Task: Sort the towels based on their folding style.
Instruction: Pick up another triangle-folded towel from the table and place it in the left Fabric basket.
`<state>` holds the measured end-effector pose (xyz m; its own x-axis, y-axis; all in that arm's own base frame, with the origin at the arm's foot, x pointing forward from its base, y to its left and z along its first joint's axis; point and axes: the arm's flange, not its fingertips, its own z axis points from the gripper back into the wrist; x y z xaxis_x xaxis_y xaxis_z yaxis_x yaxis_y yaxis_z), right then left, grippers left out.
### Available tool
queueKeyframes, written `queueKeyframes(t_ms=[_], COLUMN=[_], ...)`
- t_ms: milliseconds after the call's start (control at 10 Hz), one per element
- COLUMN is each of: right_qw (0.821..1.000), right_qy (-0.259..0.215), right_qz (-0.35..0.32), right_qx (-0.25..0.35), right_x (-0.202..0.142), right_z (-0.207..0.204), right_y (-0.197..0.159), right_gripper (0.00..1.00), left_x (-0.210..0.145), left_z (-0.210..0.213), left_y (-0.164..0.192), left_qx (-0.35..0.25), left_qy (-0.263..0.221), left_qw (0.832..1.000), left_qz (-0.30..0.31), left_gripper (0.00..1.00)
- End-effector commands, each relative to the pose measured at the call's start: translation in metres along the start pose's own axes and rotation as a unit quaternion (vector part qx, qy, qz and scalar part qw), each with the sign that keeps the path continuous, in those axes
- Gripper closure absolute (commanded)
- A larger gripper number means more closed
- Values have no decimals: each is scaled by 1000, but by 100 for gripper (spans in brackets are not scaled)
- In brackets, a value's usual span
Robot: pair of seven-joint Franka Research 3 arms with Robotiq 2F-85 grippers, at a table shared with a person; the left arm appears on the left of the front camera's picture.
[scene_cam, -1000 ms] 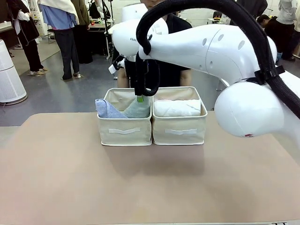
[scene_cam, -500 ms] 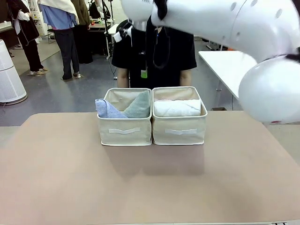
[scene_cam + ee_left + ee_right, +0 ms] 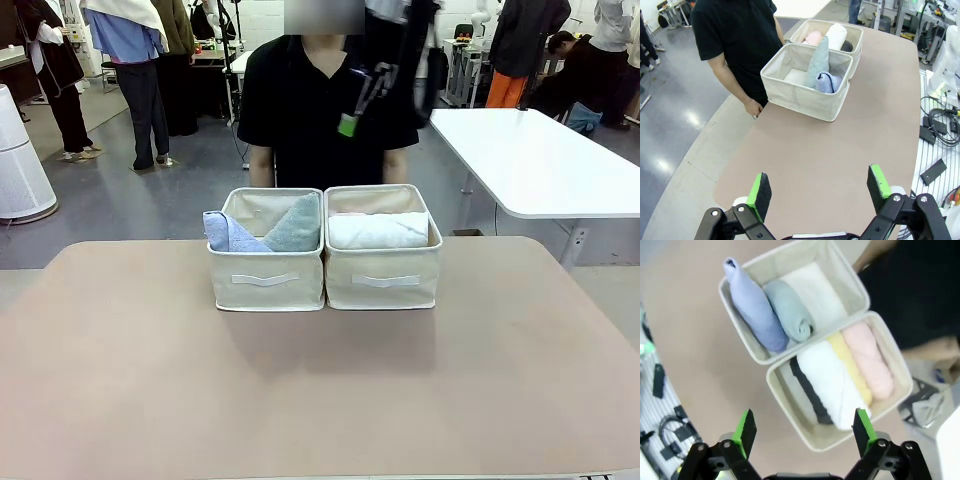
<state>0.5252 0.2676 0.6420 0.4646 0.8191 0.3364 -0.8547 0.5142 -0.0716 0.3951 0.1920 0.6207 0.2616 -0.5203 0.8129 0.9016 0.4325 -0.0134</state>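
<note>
The towels lie in two beige bins. The left bin point(image 3: 265, 285) holds a light blue cone point(image 3: 228, 232) and a grey-green cone point(image 3: 297, 226). A white roll point(image 3: 378, 230) shows in the right bin point(image 3: 385, 285). From above, the right wrist view shows the light blue cone point(image 3: 752, 302) and grey-green cone point(image 3: 788, 310) in one bin, and the dark grey point(image 3: 807, 390), white point(image 3: 827, 385), yellow point(image 3: 850, 365) and pink point(image 3: 867, 360) rolls in the other. My right gripper point(image 3: 804, 426) hangs open and empty high over the bins, blurred in front of the person point(image 3: 352, 118). My left gripper point(image 3: 819, 186) stands open and empty above the table, well away from the bins point(image 3: 800, 97).
A person in a black shirt point(image 3: 320, 110) stands at the far edge behind the bins, one hand point(image 3: 754, 106) on the table edge. The tan tabletop point(image 3: 300, 390) is bare in front of the bins. A white table point(image 3: 530, 160) stands at the back right.
My right arm has lifted away from over the left bin, rising and swinging to the right. The grey-green cone stays in the left bin. The towels and bins have not moved.
</note>
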Motion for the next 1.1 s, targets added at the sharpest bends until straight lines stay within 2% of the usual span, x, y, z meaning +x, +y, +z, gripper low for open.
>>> queueKeyframes(t_ms=[0, 200, 300, 600, 700, 800, 1000], right_qw=[997, 992, 990, 995, 994, 994, 994], right_qy=[-63, -94, -94, -58, -23, -69, -69], right_qz=[-39, -84, -95, -70, -96, -81, -81], right_qx=[-23, -29, -31, -41, -42, -30, -30], right_x=[-152, -193, -198, -175, -162, -197, -197], right_z=[-31, -18, -16, -14, -15, -16, -16], right_y=[62, 51, 45, 38, 37, 45, 45], right_gripper=[0, 0, 0, 0, 0, 0, 0], left_x=[0, 0, 0, 0, 0, 0, 0], left_z=[-3, -3, -3, -3, -3, -3, -3], left_y=[-2, -2, -2, -2, -2, -2, -2], left_qx=[9, 9, 9, 9, 9, 9, 9], left_qy=[-5, -5, -5, -5, -5, -5, -5], left_qw=[1000, 1000, 1000, 1000, 1000, 1000, 1000], left_qz=[-3, -3, -3, -3, -3, -3, -3], left_gripper=[0, 0, 0, 0, 0, 0, 0])
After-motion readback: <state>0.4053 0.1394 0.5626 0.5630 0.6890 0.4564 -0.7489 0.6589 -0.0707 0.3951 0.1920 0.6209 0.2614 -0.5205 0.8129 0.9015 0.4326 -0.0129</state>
